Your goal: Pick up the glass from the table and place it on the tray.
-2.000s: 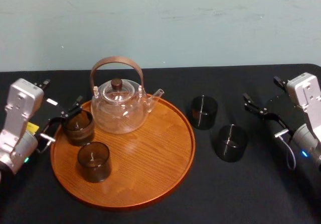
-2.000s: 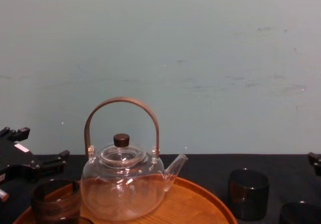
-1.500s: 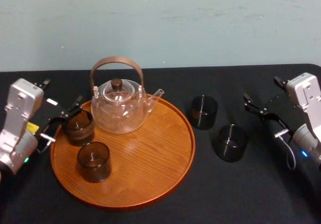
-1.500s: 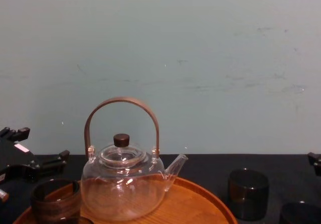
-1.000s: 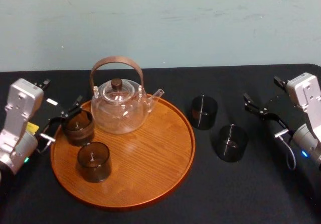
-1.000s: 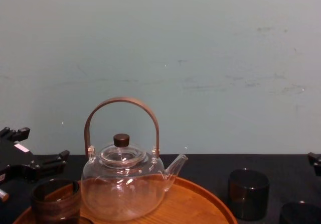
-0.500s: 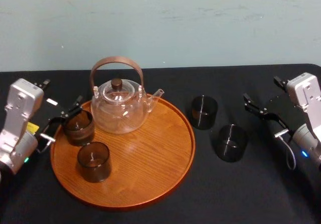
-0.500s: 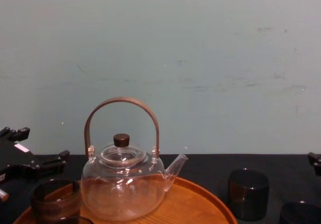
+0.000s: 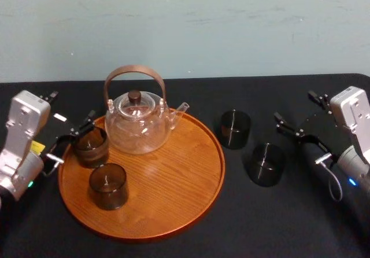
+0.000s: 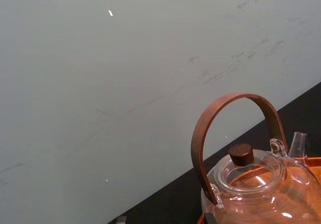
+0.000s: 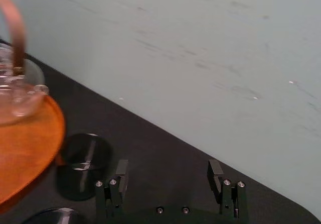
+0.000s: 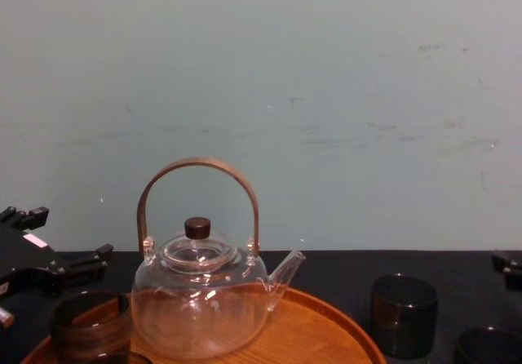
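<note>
The right hand (image 9: pixel 293 106) hovers wide open and empty, so this looks like the approach; the nearer glass (image 9: pixel 266 164) stands on the counter (image 9: pixel 277 223) just off its fingertips, the tray (image 9: pixel 185 203) beyond; next it should straddle that glass and close; the left hand (image 9: pixel 71 137) rests open at the tray's far edge.

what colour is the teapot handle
Reddish brown: the handle arches over the clear glass teapot. It shows best in the left wrist view.

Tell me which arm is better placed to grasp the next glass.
Right: the open right hand sits beside a glass on the table, right of the tray. The left hand is at the tray's opposite edge.
</note>
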